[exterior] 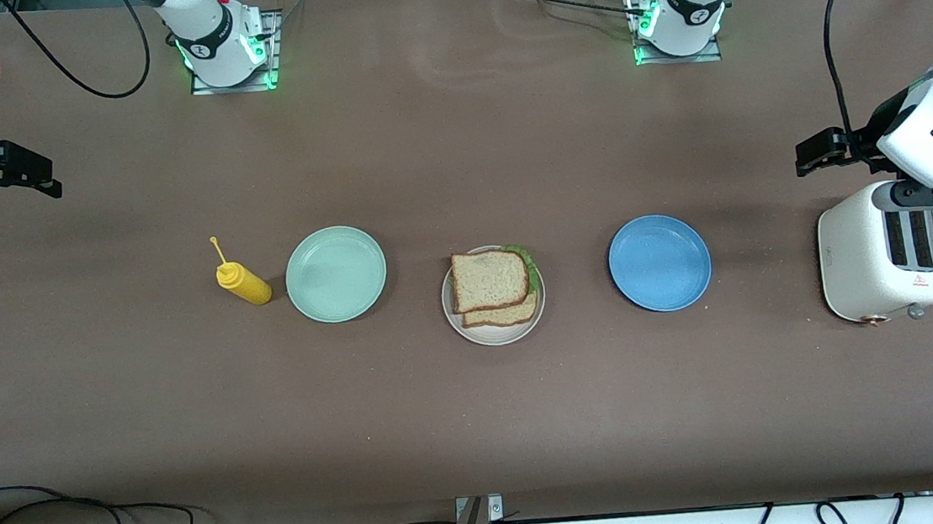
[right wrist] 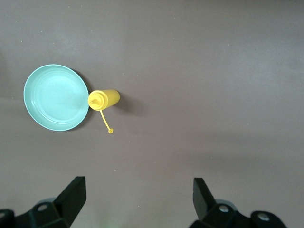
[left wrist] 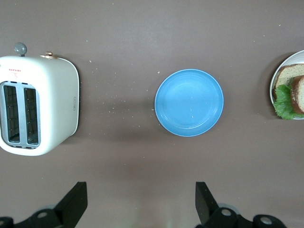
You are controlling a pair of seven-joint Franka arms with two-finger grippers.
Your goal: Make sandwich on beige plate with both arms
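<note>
Left fingers [left wrist: 76, 202]: spread wide, holding nothing. The left gripper [left wrist: 141, 204] hangs over bare table [exterior: 480, 413] at the left arm's end, above the toaster [exterior: 884, 261] area. Right fingers [right wrist: 73, 197]: also spread wide and empty. The right gripper [right wrist: 137, 202] hangs over bare table at the right arm's end, well apart from the bottle [exterior: 244, 282]. Both arms appear to wait.

The sandwich [exterior: 492, 287] lies on the beige plate [exterior: 496, 333] at mid-table, between the mint plate [exterior: 336, 273] and the blue plate [exterior: 659, 262]. Both side plates are bare. The task looks complete.

Risk, as a judgement: the top slice sits offset from the lower slice (shifted away from the front camera), so any further contact could slide it off or drag the lettuce [exterior: 523, 255] out. The lettuce shows past the edge toward the left arm's end.

Orientation: the stack lies flat, faces up. The slices are near square, so no long axis is clear; the offset lengthens the stack slightly along the line toward the front camera.
</note>
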